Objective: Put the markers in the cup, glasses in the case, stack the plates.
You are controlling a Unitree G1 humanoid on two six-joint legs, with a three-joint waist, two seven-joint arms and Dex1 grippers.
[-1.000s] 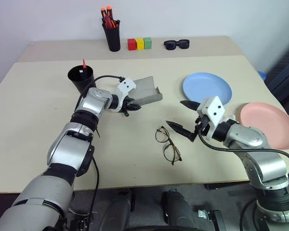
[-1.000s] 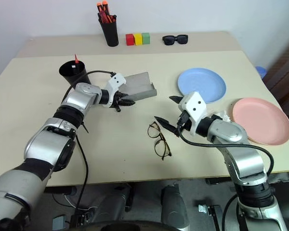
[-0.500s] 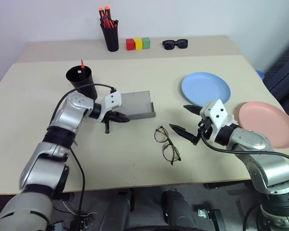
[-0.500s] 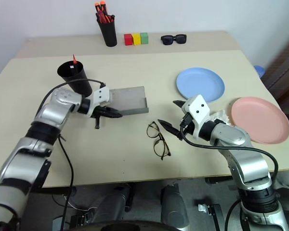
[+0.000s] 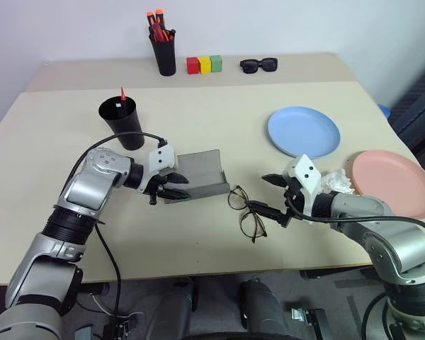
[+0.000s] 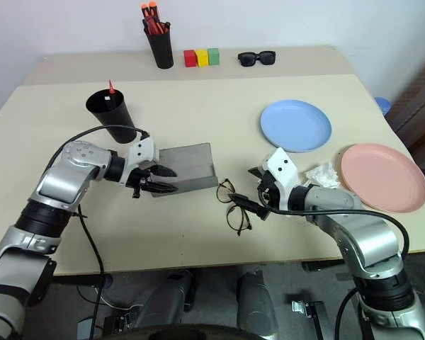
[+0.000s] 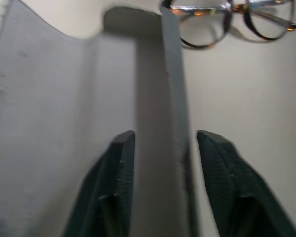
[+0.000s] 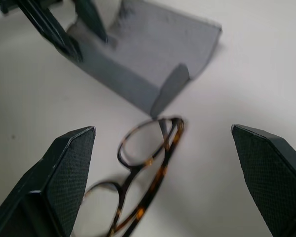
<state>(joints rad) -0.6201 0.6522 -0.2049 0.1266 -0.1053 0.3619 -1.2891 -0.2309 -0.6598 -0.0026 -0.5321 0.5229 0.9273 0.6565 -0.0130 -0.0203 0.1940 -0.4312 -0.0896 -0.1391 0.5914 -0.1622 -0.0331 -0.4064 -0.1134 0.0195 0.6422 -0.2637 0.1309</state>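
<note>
Our right gripper [image 5: 270, 195] hangs wide open and empty over the thin dark wire glasses [image 5: 245, 211], ready to grab them. Our left gripper [image 5: 171, 188] stands partly open around the wall of the open grey box case [image 5: 198, 173], just beside them.

Left claw [image 6: 156, 180] at grey case [image 6: 188, 164], right claw [image 6: 251, 190] spread wide over glasses [image 6: 231, 208], two plates [image 6: 295, 125] apart

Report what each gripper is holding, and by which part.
Nothing held. The left gripper straddles the grey case's side wall, fingers apart from it. The right gripper stands open over the glasses.
</note>
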